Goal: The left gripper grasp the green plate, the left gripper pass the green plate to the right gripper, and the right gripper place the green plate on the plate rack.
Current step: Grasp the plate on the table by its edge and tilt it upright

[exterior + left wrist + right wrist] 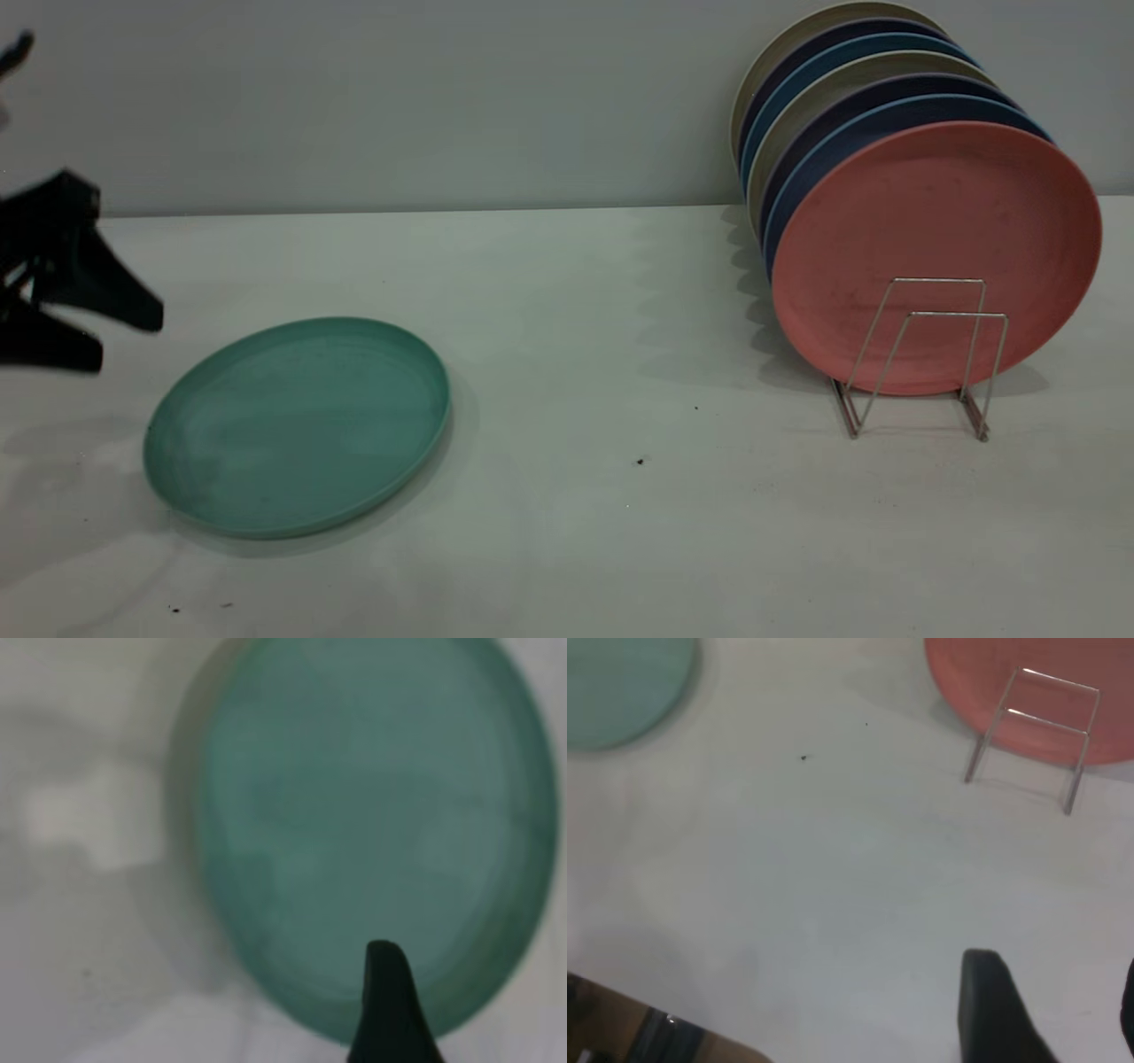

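The green plate (297, 425) lies flat on the table at the front left, and it fills most of the left wrist view (372, 815). My left gripper (131, 341) hovers at the far left edge, just left of the plate and above the table. It is open and holds nothing; one finger (390, 1010) shows over the plate's near rim. The plate rack (939, 281) stands at the right. My right gripper (1063, 1010) is open and empty above bare table, well away from the plate rack (1059, 681) and the green plate (620, 682). It is out of the exterior view.
Several plates stand upright in the rack, with a salmon-pink plate (930, 230) at the front and dark blue and beige ones behind. A grey wall runs along the table's back edge. The table edge (700, 1028) shows in the right wrist view.
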